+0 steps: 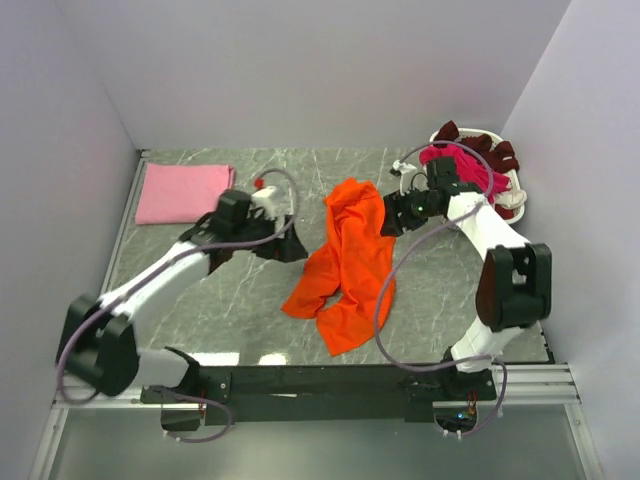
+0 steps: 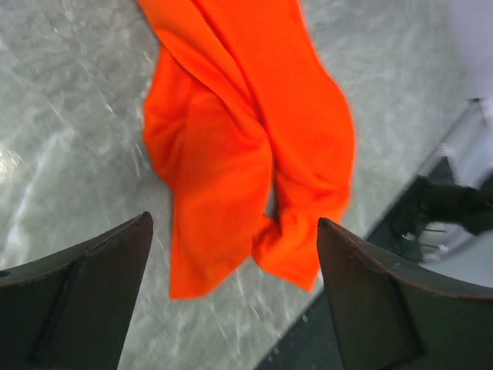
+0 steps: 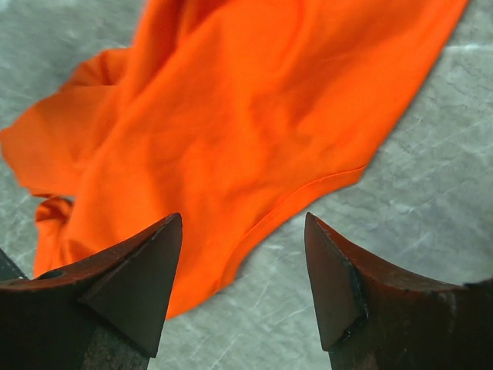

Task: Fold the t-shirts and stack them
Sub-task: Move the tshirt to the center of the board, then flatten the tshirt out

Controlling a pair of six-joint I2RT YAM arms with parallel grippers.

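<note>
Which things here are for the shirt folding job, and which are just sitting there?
For the job:
- orange t-shirt, crumpled mid-table
- pink t-shirt, lying flat at the far left
- magenta t-shirt and maroon t-shirt, heaped in the basket

Just sitting there:
- white basket, which only holds shirts
- grey table underneath

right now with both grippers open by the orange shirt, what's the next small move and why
Probably lower the right gripper onto the hem of the orange t-shirt just ahead and pinch it. Both it and the left gripper are open and empty, and the shirt lies bunched on the table, so it needs spreading before folding.
</note>
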